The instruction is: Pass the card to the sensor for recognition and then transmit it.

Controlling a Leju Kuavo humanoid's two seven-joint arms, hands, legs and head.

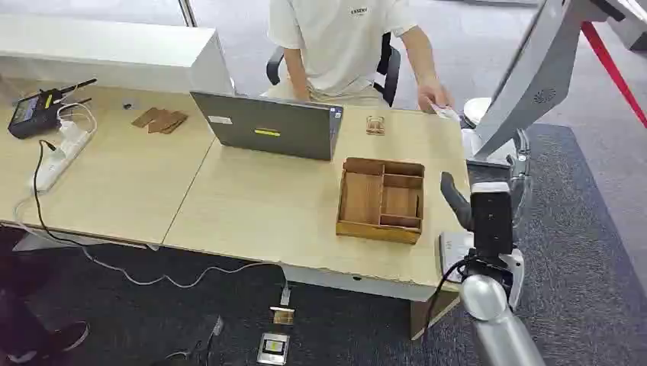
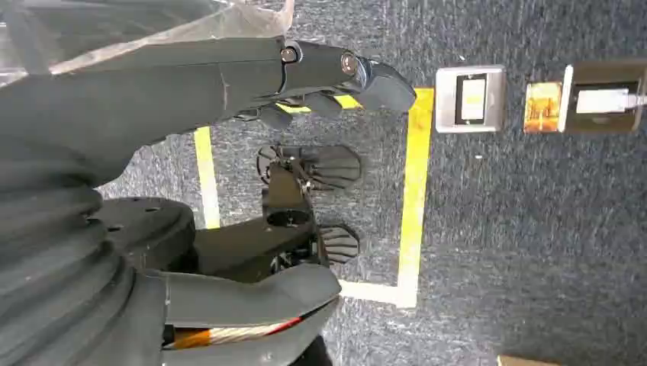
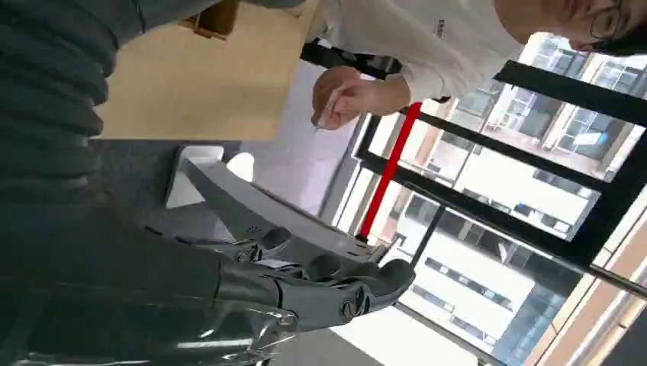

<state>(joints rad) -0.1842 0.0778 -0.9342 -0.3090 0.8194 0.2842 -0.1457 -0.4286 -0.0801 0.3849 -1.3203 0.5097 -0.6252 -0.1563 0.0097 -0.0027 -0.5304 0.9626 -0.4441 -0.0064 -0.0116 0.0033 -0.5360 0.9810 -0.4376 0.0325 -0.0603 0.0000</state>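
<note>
Card [image 1: 445,111] sits in the person's hand [image 1: 432,96] at the far right corner of the surface [image 1: 252,206], held out past the edge; in the right wrist view it's pinched edge-on, thin and pale.

My right hand [image 1: 488,217] is at the right edge of the surface, near side, well apart from the card. It holds nothing; right wrist view shows fingers [image 3: 366,286] loosely curled but apart, thumb [image 3: 221,202] away from them.

Left hand [image 2: 328,84] hangs over the floor, nothing in it, fingers extended.

Step as I read it: take the card. I'd bring the right hand up and far, thumb on one face and fingers on the other, closing on the free end, clear of the person's fingers. Risk: thin card slipping or twisting.

Wooden tray [image 1: 381,200] stays left of my path. I can't tell which item is the sensor.
</note>
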